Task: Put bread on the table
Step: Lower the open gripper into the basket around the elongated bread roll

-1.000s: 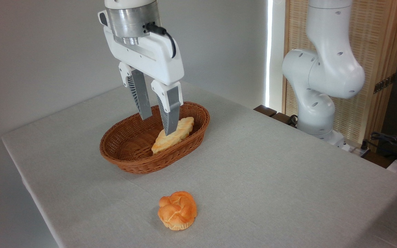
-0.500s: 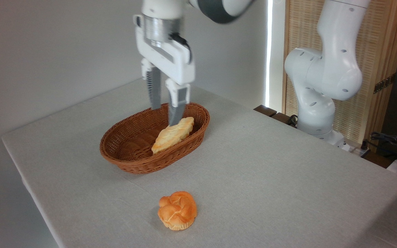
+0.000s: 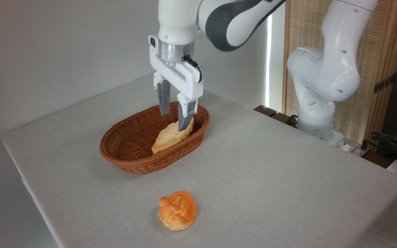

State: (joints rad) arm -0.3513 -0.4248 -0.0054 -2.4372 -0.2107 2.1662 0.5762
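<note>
While the gripper (image 3: 174, 121) hangs over the wicker basket (image 3: 129, 155), its fingers stand spread.
The leaf-shaped bread (image 3: 166, 138) lies inside the basket, leaning on its right wall; a knotted bun (image 3: 177, 210) rests on the table (image 3: 271, 172).

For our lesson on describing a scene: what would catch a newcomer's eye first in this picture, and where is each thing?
First, the white arm coming down from the top, its open gripper poised over the far end of the basket at mid-table. Inside, the pale bread leans against the basket's right wall, one finger in front of its upper end. Then the orange bun, alone on the grey table near the front edge.
</note>
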